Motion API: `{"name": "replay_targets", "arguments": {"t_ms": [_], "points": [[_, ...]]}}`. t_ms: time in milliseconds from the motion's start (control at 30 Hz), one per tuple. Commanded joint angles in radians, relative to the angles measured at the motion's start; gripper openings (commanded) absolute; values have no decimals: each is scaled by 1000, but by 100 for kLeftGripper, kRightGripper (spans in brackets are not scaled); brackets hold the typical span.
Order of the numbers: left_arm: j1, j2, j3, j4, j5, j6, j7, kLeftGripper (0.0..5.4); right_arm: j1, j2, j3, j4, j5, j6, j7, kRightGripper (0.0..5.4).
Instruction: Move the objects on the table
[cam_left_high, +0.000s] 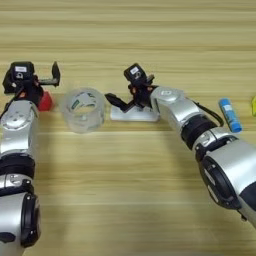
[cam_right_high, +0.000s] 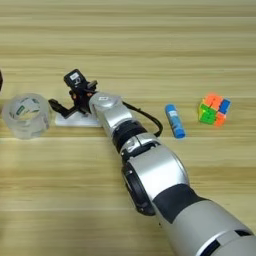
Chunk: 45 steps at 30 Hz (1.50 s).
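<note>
Left eye view shows the most of the left side, so the account starts there. At the far left the left hand sits over the tabletop, its silver arm running down the left edge. Its two black fingers stand apart with nothing between them, so it is released. A small red cube lies just beside this hand, partly hidden by the wrist and touching or nearly touching it; which one cannot be told.

Just right of the cube stands a clear tape roll, lying on its flat side with the hole facing up and a bit of green print inside. It stands apart from both hands.

Right of the roll lies a flat white bar, its long side running left to right. The right hand is directly over it, reaching in from the lower right across the tabletop. One black finger points left and up past the left end of the bar, the other sits higher by the orange and black wrist parts. The fingers are spread and do not close on the bar.

Further right, well apart from the bar, a blue tube with a blue cap lies slanted. Near the right edge in the right eye view rests a multicoloured puzzle cube.
</note>
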<state>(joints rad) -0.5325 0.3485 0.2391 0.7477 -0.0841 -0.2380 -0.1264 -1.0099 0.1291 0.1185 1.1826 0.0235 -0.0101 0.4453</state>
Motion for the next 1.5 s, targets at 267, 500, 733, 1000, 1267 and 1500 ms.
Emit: {"name": "replay_targets", "arguments": {"t_ms": [267,500,733,1000,1267,1500], "points": [[107,113,-74,-175,115,35,-29,539,-48,90,-9,-5,-2,-9,3,540],[140,169,-46,-193,126,43,-18,539,-47,88,-16,-2,-2,-12,1,540],[172,210,-57,-180,146,46,-28,539,-51,78,-28,-13,7,-15,0,540],[263,261,-95,-256,176,46,-117,539,-72,33,-79,-53,36,-18,-6,540],[287,255,-155,-253,209,52,-173,539,-76,2,-123,-105,59,-13,-8,540],[273,239,-200,-222,225,42,-178,539,-61,-8,-138,-183,70,4,-4,540]]}}
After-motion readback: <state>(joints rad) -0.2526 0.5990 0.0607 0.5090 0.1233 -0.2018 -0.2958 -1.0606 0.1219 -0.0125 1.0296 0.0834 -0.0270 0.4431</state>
